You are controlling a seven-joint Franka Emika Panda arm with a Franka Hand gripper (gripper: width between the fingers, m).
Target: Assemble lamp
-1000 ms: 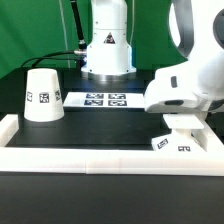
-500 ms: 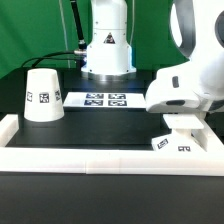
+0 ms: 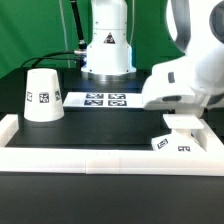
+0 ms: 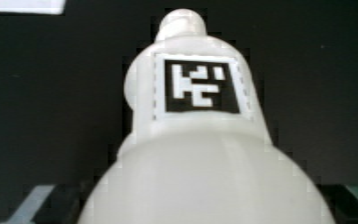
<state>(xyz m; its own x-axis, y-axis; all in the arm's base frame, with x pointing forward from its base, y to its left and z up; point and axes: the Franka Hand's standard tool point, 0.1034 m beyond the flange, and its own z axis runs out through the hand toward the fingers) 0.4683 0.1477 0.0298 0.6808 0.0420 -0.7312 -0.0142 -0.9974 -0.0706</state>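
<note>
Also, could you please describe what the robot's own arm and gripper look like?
The arm is glossy white with rounded shells and a dark grey band at one joint. Its white pedestal bears a small black triangular mark, and black cables run beside it. The gripper sits under a boxy white housing. In the wrist view its fingers look dark.

We see a black table (image 3: 110,125) and, in the upper left of the exterior frame, a green backdrop (image 3: 35,30). The shade (image 3: 42,95) at the left is white with a black-and-white square tag. The base (image 3: 172,145) at the lower right is white with two such tags. The marker board (image 3: 105,99) is white, printed with black tag patterns. The border rail (image 3: 100,158) and the arm (image 3: 185,80) are plain white. In the wrist view the bulb (image 4: 190,150) is white, bearing one black square tag with a white pattern.
</note>
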